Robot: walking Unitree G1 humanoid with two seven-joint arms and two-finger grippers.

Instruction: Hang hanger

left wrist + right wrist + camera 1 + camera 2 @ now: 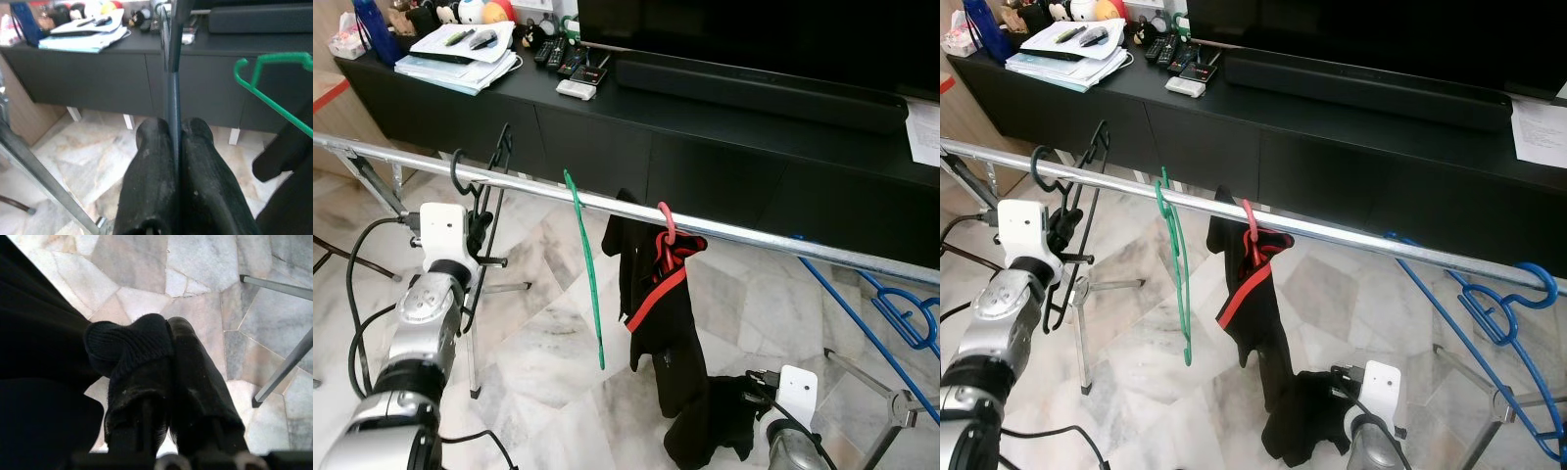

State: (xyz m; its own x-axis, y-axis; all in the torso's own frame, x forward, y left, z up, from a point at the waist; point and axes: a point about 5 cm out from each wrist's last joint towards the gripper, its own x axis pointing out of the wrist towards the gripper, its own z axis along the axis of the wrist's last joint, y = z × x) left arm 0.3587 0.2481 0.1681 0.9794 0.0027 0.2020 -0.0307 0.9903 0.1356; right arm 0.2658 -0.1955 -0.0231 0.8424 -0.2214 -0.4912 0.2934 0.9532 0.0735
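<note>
Left fingers (176,161) pinching black hanger (494,196) hooked on rail (744,235); right fingers (166,377) pinching black garment (44,357) near floor.

Both arms are ribbed silver cylinders with white box-shaped wrist housings and looping black cables (thickest at lower left of the frame), each ending in a hand (177,161) of two matte black, finely textured fingers (195,377).

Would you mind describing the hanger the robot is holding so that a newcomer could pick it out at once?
Find the metal rail running in front of the black TV cabinet. At its left end, a black hanger hooks over the rail, its frame pinched in the left gripper. Unlike the green hanger, red hanger and blue hanger further right, it is black.
</note>
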